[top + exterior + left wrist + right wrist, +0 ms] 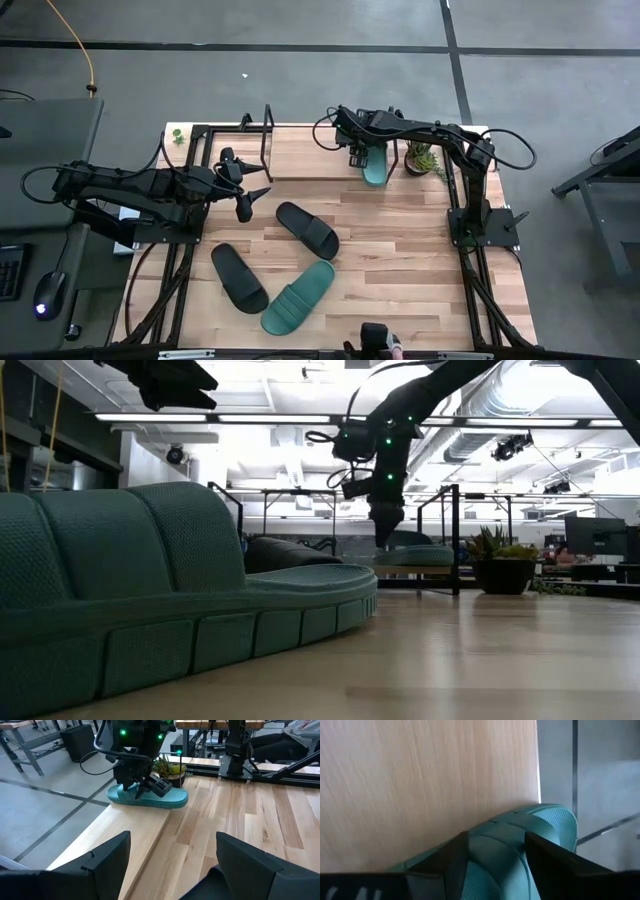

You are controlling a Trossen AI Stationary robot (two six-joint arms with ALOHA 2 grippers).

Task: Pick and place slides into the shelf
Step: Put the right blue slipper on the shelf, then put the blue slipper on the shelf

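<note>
One teal slide [375, 166] lies on the shelf's wooden board [310, 160] at its right end, sole down; it also shows in the left wrist view [170, 798]. My right gripper [358, 155] is shut on this slide. My left gripper [254, 199] hangs open and empty above the table, left of the shelf's near edge. Two black slides [307, 229] [238, 277] and the second teal slide [298, 297] lie flat on the tabletop. My right gripper holds the teal slide's wide strap [495, 845] between its two fingers [455, 855], one on either side of it. The fingers come from above, pointing down. The slide lies flat on the shelf board [420, 780], one end [555, 820] reaching past the board's edge.
A small potted plant [425, 157] stands right beside the shelf's right end. The shelf's black tube frame end [266, 140] stands at its left. The rest of the shelf board to the left of the teal slide is bare. The second teal slide fills the low view's front [150, 600].
</note>
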